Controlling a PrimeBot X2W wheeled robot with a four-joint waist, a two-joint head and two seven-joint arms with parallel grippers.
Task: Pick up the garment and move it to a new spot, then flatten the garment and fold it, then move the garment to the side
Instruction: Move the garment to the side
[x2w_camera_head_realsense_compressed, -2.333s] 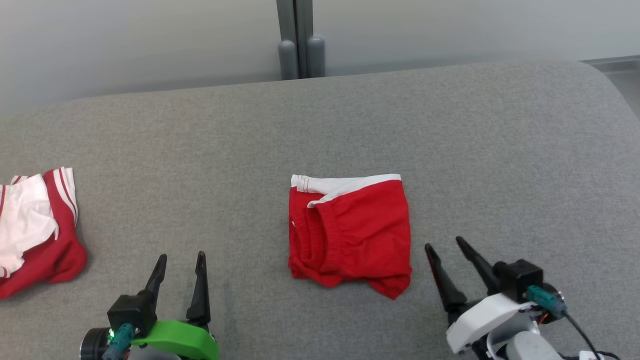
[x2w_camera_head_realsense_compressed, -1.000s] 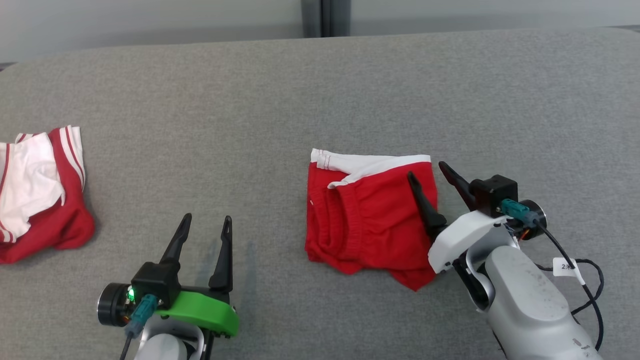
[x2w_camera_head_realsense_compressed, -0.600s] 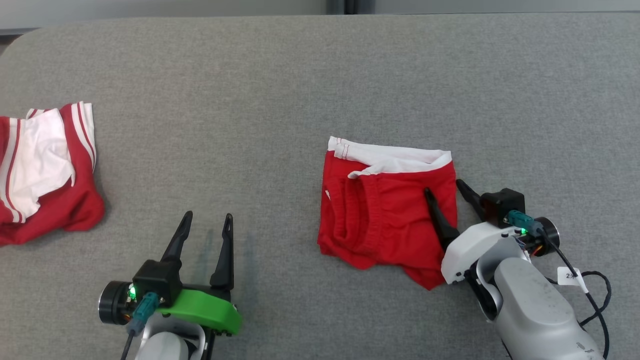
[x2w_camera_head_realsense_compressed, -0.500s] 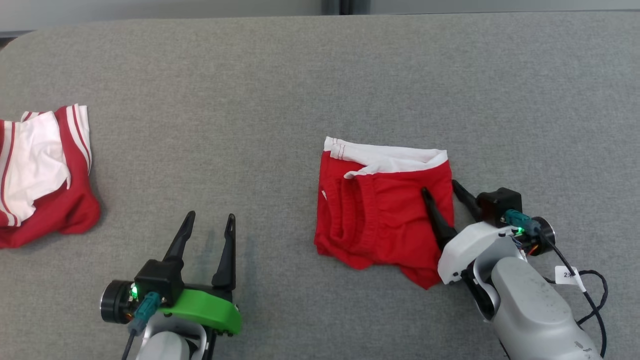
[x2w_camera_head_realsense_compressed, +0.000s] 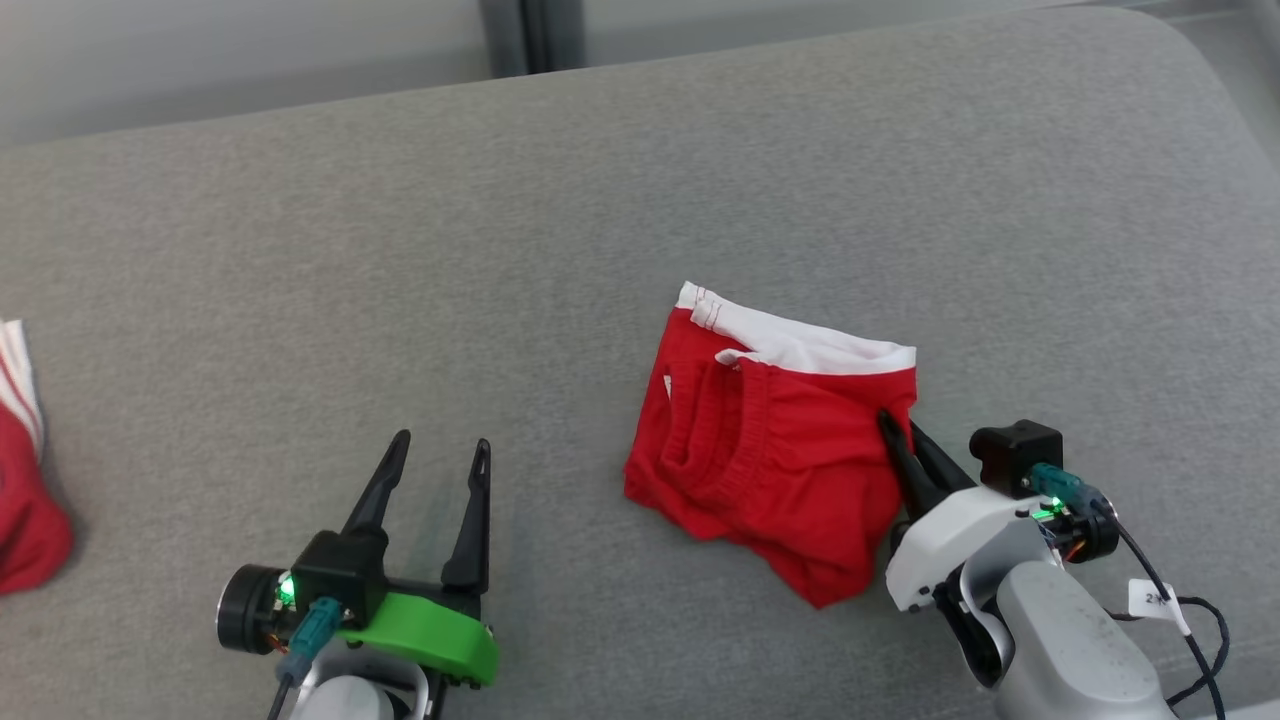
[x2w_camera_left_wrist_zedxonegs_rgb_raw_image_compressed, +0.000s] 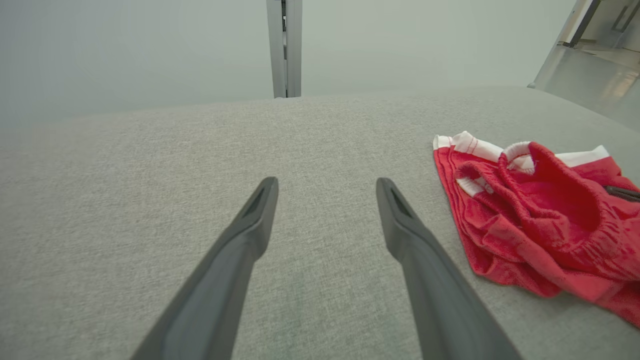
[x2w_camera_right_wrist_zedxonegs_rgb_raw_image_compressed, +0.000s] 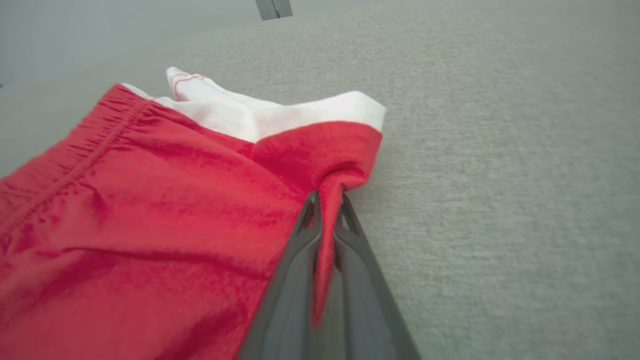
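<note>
1. Gray woven upholstery (x2w_camera_head_realsense_compressed: 640, 200) spreads under both arms, with a pale wall (x2w_camera_head_realsense_compressed: 250, 50) and a gray upright post (x2w_camera_head_realsense_compressed: 520, 40) behind its far edge.
2. Just left of the right gripper (x2w_camera_head_realsense_compressed: 898, 425) lie the red shorts (x2w_camera_head_realsense_compressed: 770, 460), rumpled on the fabric, their white waistband (x2w_camera_head_realsense_compressed: 810, 345) a little beyond the fingertips.
3. On the right gripper the two dark fingers are now pressed together on a pinch of the shorts' right edge. Half a second ago they stood apart, one over the red cloth and one over the bare upholstery beside it.
4. From the right wrist, the red cloth shows as a thin ridge squeezed between the fingers and bunches just past their tips, below the corner of the waistband.
5. Near the grip, that edge of the shorts is gathered toward the tips, where it ran straighter before.
6. On the left gripper (x2w_camera_head_realsense_compressed: 441, 442) the fingers are spread wide with nothing between them, over bare upholstery, with the shorts well off to its right. Its opening is the same as before.
7. Between the frames the whole head view has shifted, so the camera has moved. Far to the left of the left gripper, the red-and-white garment (x2w_camera_head_realsense_compressed: 25, 510) now shows as a strip at the picture's edge.
</note>
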